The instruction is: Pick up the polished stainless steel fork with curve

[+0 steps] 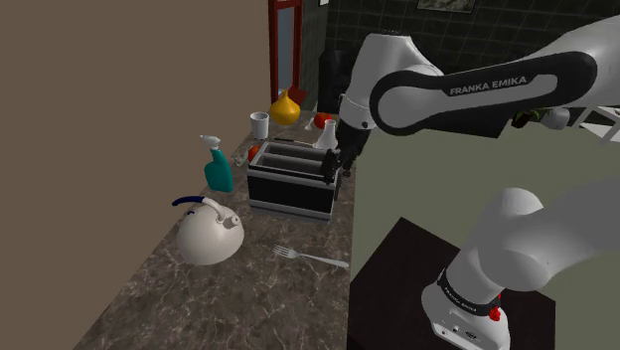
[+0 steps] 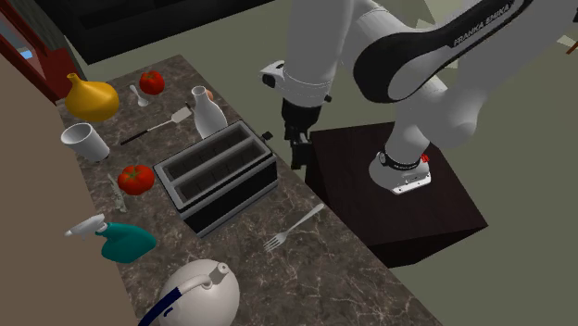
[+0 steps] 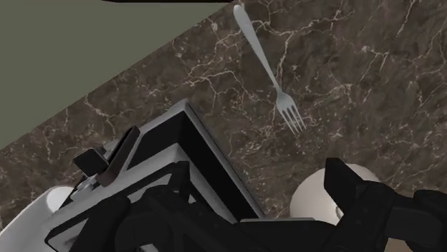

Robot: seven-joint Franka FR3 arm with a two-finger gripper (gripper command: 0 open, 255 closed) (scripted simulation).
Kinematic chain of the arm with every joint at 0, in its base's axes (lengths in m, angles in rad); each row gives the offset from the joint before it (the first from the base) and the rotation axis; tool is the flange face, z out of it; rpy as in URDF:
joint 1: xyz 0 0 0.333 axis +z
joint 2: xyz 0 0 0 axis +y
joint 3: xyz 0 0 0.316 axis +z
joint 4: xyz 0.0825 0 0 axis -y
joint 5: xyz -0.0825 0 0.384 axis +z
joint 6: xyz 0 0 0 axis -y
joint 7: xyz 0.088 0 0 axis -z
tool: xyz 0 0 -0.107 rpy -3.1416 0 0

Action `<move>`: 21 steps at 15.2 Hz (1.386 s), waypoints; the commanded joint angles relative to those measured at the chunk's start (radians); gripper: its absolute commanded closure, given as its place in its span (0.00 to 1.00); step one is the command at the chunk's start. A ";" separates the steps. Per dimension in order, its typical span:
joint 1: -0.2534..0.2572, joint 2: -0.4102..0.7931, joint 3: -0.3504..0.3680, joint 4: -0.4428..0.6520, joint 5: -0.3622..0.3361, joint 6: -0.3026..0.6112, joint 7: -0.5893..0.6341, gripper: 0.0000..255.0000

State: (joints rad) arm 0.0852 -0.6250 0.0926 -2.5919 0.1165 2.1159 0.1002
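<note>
We see the round white kettle (image 2: 197, 294) with a dark blue handle cut off by the second exterior view's bottom edge. In the shoulder view the white vase (image 1: 447, 89) covers part of a small red round thing (image 1: 321, 120) at the far end of the dark marble counter (image 1: 248, 298), and the black gripper (image 1: 332, 171) hides a corner of the black and silver toaster (image 1: 288, 184). A thin pale object (image 2: 115, 192) beside the near red tomato (image 2: 136, 178) is too small to name.

Fork (image 1: 310, 259) lies on bare counter (image 1: 199, 298), clear above; toaster (image 1: 295, 179) & kettle (image 1: 209, 234) nearby on 2 sides, not touching.
</note>
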 commanded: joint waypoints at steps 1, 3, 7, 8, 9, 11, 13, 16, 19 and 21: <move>0.013 0.059 0.016 -0.018 0.003 0.072 -0.009 0.00; 0.026 0.117 0.032 -0.033 0.005 0.138 -0.016 0.00; 0.047 0.248 0.067 -0.050 0.003 0.272 -0.025 0.00; 0.051 0.283 0.076 -0.051 0.000 0.305 -0.026 0.00; 0.055 0.320 0.085 -0.051 -0.004 0.338 -0.027 0.00; 0.061 0.395 0.103 -0.047 -0.017 0.402 -0.024 0.00; 0.065 0.474 0.120 -0.039 -0.038 0.464 -0.016 0.00; 0.069 0.597 0.142 -0.017 -0.091 0.552 0.010 0.00; 0.080 0.717 0.148 0.014 -0.169 0.625 0.055 0.00; 0.084 0.747 0.141 0.014 -0.189 0.654 0.069 0.00</move>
State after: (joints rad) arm 0.1664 0.0975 0.2364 -2.5810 -0.0564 2.7498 0.1588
